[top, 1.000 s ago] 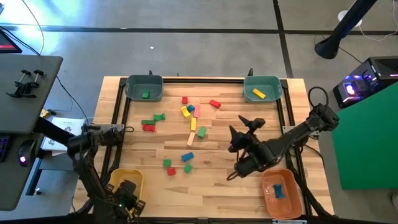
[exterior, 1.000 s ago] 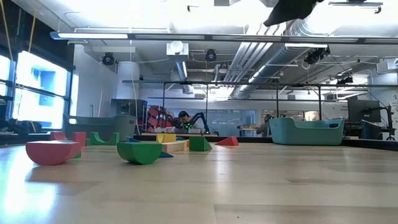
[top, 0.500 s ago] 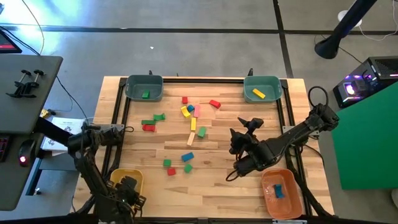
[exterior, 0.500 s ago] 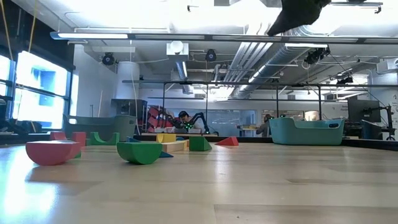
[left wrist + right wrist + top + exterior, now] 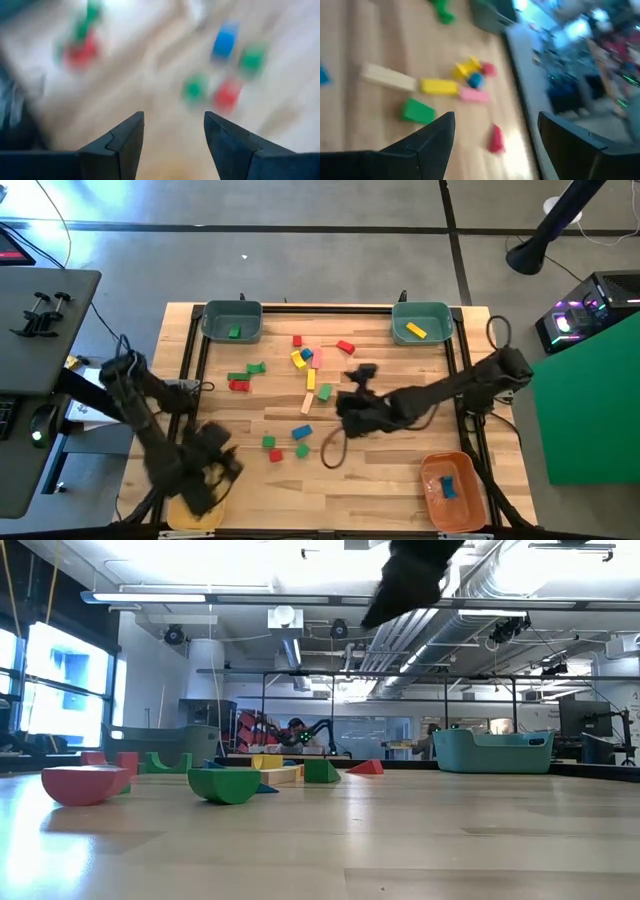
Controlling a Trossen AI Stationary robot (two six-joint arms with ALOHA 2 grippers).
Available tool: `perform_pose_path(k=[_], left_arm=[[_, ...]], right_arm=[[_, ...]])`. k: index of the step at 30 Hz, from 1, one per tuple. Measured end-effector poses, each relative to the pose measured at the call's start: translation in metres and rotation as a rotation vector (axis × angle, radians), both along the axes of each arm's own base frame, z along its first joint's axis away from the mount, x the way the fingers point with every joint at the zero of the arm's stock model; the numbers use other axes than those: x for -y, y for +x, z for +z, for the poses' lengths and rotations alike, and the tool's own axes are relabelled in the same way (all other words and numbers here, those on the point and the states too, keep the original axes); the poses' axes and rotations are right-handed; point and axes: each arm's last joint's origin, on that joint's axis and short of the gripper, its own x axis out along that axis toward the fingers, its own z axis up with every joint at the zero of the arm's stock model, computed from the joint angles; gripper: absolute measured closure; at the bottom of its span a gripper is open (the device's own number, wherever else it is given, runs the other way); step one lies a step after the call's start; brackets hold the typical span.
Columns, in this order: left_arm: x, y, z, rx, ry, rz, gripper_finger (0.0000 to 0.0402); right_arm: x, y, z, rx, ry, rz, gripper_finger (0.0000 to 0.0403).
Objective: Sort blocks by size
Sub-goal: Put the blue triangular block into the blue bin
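The blocks (image 5: 304, 385) lie scattered over the middle of the table (image 5: 250, 480), with one green block in the left teal bin (image 5: 232, 320), one yellow in the right teal bin (image 5: 421, 321) and a blue one in the orange bin (image 5: 453, 490). The left gripper (image 5: 172, 137) hangs over the near left of the table beside the yellow bin (image 5: 196, 512), fingers apart and empty; the right gripper (image 5: 492, 135) hovers just right of the scattered blocks, fingers wide apart, holding nothing.
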Motion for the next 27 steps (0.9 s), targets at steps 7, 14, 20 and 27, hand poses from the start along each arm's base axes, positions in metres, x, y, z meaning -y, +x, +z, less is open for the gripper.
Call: perform_pose_path(k=[7, 14, 20, 27], left_arm=[[-0.072, 0.058, 0.010, -0.066, 0.298, -0.030, 0.0206], [-0.183, 0.058, 0.002, -0.291, 0.401, 0.147, 0.0229], [-0.233, 0.020, -0.008, -0.196, 0.268, 0.164, 0.0264], [-0.246, 0.006, -0.016, -0.035, 0.157, -0.004, 0.0279]], right_arm=[[0.034, 0.054, -0.028, 0.011, 0.180, 0.313, 0.0121], [0.089, 0.055, -0.032, -0.026, 0.254, 0.245, 0.0121], [0.124, 0.051, -0.026, -0.023, 0.329, 0.306, 0.0121], [0.157, 0.055, -0.016, 0.164, 0.476, 0.371, 0.0121]])
